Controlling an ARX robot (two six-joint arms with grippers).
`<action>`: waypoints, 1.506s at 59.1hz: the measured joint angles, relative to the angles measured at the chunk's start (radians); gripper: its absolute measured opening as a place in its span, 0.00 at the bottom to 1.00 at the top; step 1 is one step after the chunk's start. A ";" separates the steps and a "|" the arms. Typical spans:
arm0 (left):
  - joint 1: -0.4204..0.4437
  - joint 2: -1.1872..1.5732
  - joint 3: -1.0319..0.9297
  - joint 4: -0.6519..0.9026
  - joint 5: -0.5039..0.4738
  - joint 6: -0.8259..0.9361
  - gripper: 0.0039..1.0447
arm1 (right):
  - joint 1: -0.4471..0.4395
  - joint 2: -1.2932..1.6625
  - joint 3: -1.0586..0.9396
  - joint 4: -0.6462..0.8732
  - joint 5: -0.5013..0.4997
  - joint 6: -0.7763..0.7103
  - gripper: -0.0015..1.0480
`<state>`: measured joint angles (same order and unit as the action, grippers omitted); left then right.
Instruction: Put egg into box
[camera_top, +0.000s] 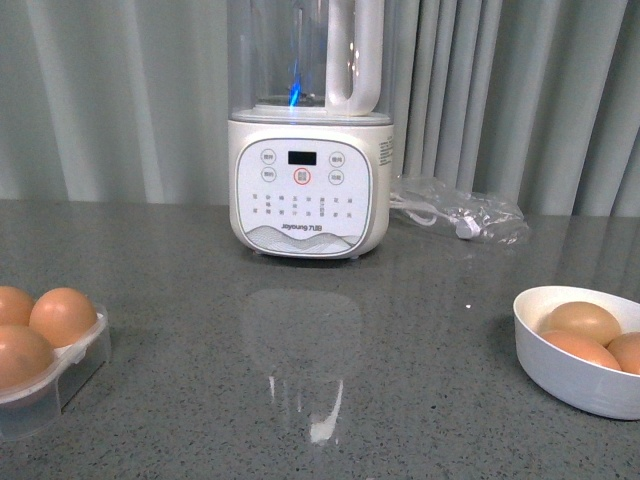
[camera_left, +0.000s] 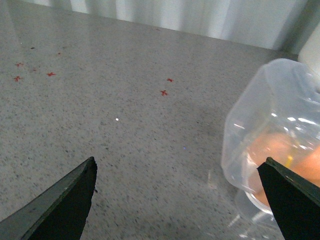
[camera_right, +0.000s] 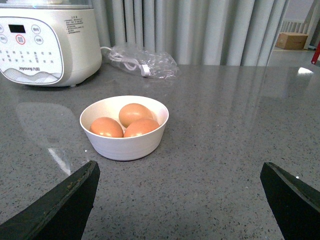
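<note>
Three orange-brown eggs (camera_top: 585, 322) lie in a round white bowl (camera_top: 560, 375) at the right of the grey counter; the right wrist view shows the same eggs (camera_right: 134, 113) in the bowl (camera_right: 125, 145) just ahead of my open right gripper (camera_right: 180, 172), whose jaws hold nothing. The clear plastic box (camera_top: 60, 385) sits at the left edge with eggs (camera_top: 62, 315) in its cups. In the left wrist view the box (camera_left: 270, 130) shows frosty, close beside one finger of my open left gripper (camera_left: 180, 170). Neither arm shows in the front view.
A white Joyoung blender (camera_top: 310, 185) stands at the back centre before grey curtains. Beside it lies a cable in a clear plastic bag (camera_top: 465, 212). Small red marks (camera_left: 164, 92) dot the counter in the left wrist view.
</note>
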<state>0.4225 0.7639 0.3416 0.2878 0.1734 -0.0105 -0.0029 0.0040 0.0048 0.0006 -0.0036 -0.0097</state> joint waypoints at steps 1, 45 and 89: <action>0.012 0.023 0.010 0.012 0.009 0.007 0.94 | 0.000 0.000 0.000 0.000 0.000 0.000 0.93; -0.092 0.401 0.188 0.174 0.052 -0.032 0.94 | 0.000 0.000 0.000 0.000 0.000 0.000 0.93; -0.326 0.123 0.155 -0.060 0.034 0.071 0.94 | 0.000 0.000 0.000 0.000 0.000 0.000 0.93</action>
<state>0.0963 0.8871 0.4965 0.2276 0.2073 0.0605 -0.0029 0.0040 0.0048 0.0006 -0.0036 -0.0097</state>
